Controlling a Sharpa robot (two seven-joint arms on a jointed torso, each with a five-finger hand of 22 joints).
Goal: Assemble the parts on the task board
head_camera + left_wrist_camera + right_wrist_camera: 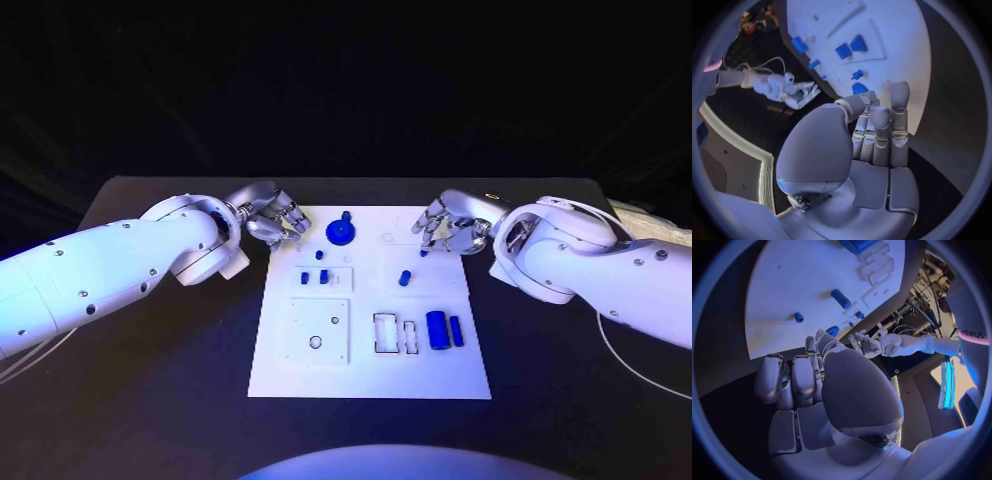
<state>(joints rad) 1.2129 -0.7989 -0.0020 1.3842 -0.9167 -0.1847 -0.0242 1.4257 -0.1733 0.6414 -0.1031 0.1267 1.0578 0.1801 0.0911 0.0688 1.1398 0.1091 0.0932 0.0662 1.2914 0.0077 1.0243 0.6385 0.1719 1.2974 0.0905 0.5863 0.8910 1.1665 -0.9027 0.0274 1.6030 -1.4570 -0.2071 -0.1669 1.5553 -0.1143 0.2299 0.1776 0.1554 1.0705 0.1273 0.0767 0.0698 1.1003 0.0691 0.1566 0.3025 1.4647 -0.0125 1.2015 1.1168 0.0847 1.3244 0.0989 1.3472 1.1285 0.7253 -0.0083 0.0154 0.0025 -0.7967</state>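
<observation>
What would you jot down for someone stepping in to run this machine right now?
Left hand: holds nothing, fingers curled in, at the task board's far left corner.
Right hand: also holds nothing, fingers curled in, at the far right corner.
Parts: round blue piece near the far edge; small blue pieces mid-board; two blue cylinders lying at the right, beside the open slots.
Done: nothing visibly assembled that I can confirm.
Left: pick up and seat the loose parts.

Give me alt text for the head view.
Two white robot arms hold their silver hands, left hand and right hand, at the far corners of a white task board carrying small blue parts on a black table.
</observation>
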